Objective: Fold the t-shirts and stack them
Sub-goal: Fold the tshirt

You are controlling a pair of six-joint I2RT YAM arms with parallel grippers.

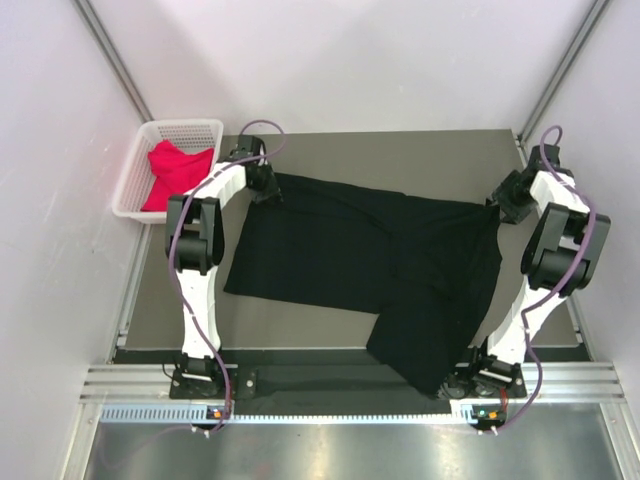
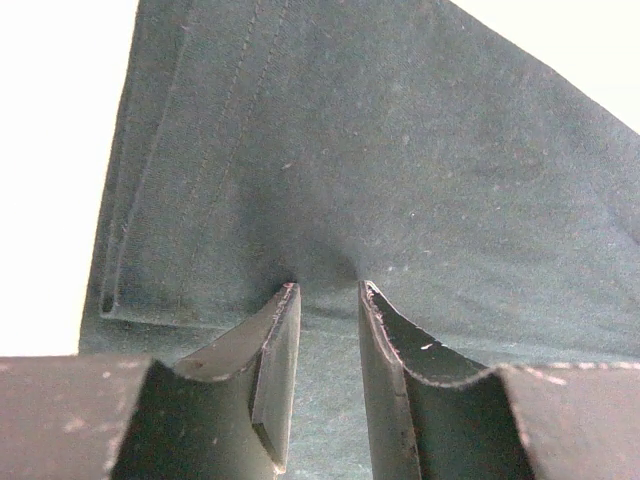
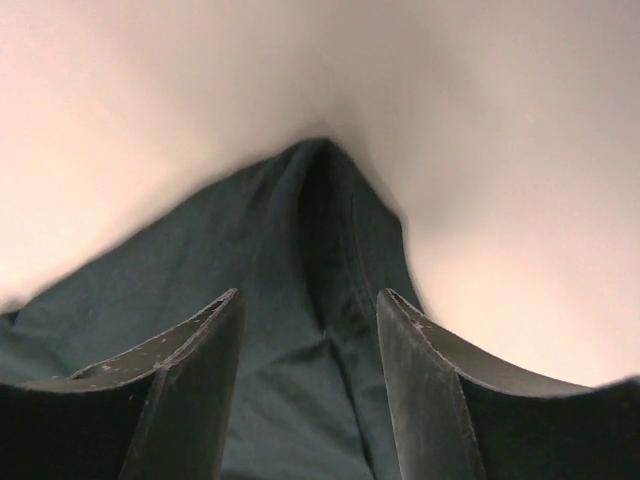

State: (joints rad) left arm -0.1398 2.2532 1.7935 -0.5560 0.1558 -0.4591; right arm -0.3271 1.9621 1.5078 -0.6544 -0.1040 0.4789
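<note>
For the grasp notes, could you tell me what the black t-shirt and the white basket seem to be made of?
Black t-shirt: soft matte cloth, probably cotton knit; it creases and shows a stitched hem. Basket: likely rigid white plastic, judging by its moulded lattice walls.

Matt cloth everywhere, plastic off in the corner.
The black t-shirt (image 2: 400,170) is matt woven cloth, lint-flecked; the red-pink t-shirt (image 1: 176,168) is soft cloth; the basket (image 1: 186,125) is smooth white plastic; the left gripper (image 2: 328,290) looks matt and scuffed.

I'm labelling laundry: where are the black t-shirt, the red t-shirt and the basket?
black t-shirt (image 1: 330,250), top view, middle of its spread body
red t-shirt (image 1: 177,170), top view, middle of the bunched cloth
basket (image 1: 185,124), top view, its far rim
</note>
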